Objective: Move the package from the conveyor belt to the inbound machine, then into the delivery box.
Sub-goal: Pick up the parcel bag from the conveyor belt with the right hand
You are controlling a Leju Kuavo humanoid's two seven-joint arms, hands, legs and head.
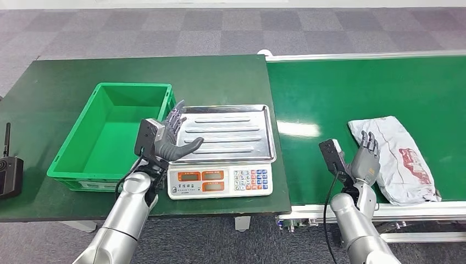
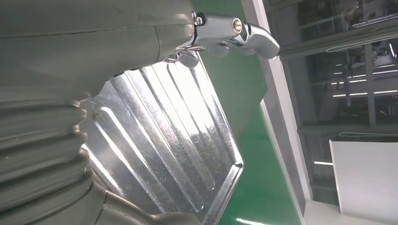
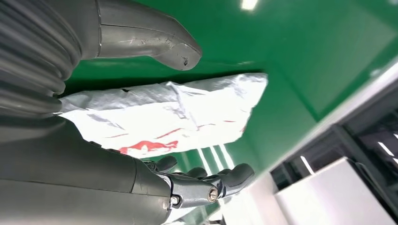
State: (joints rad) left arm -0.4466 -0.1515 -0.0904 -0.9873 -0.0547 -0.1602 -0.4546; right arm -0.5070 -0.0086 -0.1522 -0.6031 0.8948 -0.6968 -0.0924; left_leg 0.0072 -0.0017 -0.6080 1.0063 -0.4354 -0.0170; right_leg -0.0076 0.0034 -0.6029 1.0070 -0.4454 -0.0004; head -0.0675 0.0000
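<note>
1. One crumpled white-grey plastic mailer package [image 1: 397, 158] with red print lies flat on the green conveyor belt [image 1: 329, 93].
2. Right hand [image 1: 366, 159] beside it, fingers spread, empty.
3. Left hand [image 1: 171, 138] open over one steel-tray scale [image 1: 231, 144]; one green plastic crate [image 1: 110, 137] adjacent.

Left hand [image 2: 70, 93]: my wrist camera sits close behind it; grey ribbed cover and smooth grey shell take up one side, nothing held that I can see.
Fingers [image 2: 234, 30]: silvery, stretched out past the tray's edge.
Metal tray [image 2: 164, 140]: ribbed, shiny, directly beyond the hand.
Green surface [image 2: 244, 89]: runs alongside the tray.
White rail [image 2: 281, 131]: borders the green.
</note>
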